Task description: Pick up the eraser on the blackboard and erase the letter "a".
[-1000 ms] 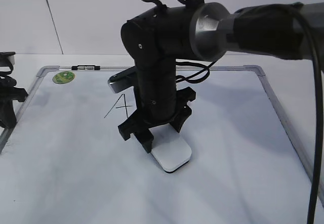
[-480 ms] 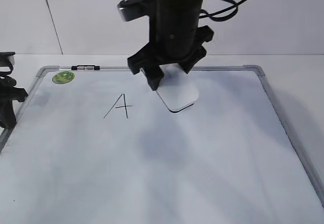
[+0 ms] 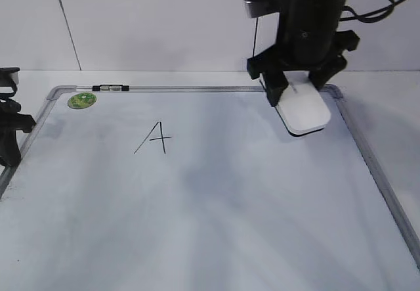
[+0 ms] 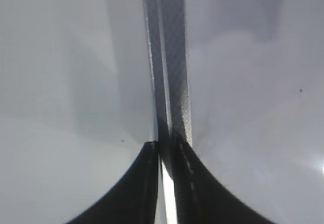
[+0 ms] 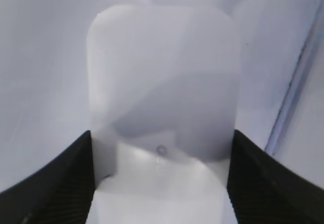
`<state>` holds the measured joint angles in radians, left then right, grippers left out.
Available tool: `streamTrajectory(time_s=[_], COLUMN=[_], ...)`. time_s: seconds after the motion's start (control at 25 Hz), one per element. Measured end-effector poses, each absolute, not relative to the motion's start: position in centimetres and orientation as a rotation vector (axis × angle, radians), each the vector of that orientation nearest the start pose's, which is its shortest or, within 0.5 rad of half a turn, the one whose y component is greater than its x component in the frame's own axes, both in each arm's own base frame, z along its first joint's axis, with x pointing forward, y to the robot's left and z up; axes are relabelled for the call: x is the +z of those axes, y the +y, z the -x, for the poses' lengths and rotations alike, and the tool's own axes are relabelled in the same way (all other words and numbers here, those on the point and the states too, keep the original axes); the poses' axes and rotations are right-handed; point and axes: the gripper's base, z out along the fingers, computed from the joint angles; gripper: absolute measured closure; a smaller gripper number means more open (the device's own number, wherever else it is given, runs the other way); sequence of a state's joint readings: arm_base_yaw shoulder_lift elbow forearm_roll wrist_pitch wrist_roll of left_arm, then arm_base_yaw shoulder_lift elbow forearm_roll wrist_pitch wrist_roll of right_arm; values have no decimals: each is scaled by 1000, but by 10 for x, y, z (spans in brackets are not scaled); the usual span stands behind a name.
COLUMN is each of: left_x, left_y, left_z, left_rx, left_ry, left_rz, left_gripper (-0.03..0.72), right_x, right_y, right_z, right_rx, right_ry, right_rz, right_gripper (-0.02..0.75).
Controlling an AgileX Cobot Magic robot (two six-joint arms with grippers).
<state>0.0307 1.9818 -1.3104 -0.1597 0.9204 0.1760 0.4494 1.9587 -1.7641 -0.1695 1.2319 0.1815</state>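
The white eraser (image 3: 305,113) is clamped between the fingers of my right gripper (image 3: 298,92), near the far right corner of the blackboard (image 3: 230,205). It is held clear of the board. In the right wrist view the eraser (image 5: 162,82) fills the space between the black fingers (image 5: 66,178) of the right gripper (image 5: 161,176). No cursive "a" shows anywhere on the board. An angular capital "A" (image 3: 154,138) stands left of centre. My left gripper (image 3: 10,136) is at the board's left edge. In the left wrist view it (image 4: 166,150) is shut and empty over the silver frame (image 4: 169,57).
A round green magnet (image 3: 82,100) sits in the board's far left corner. A small dark clip (image 3: 110,88) lies on the far frame rail. The board's right frame rail (image 5: 298,82) runs just right of the eraser. A white wall stands behind the board.
My right gripper has carried the eraser from the middle of the board up and away to the right, to the far right corner. The left gripper has not moved.
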Motion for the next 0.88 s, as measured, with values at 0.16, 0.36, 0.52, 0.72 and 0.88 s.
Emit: streamTrajectory(time_s=[0.16, 0.36, 0.52, 0.72, 0.88], left_x=[156, 156, 156, 156, 156], left_y=[0, 0, 0, 0, 0], left_z=[-376, -376, -376, -376, -376], left_rx=[-188, -188, -188, -188, -188], left_ry=[3056, 3056, 3056, 3056, 3056], left_rz=[-80, -80, -80, -80, -80], left_gripper=[615, 615, 615, 615, 615], right_x=[271, 261, 244, 230, 224], right_y=[129, 92, 83, 78, 58], right_z=[-376, -359, -351, -351, -358], right_rx=[-161, -204, -205, -120, -92], right_ry=[2900, 2980, 3014, 3008, 3017], right_rz=[309, 181, 152, 93, -12], right_gripper=[167, 167, 167, 167, 167])
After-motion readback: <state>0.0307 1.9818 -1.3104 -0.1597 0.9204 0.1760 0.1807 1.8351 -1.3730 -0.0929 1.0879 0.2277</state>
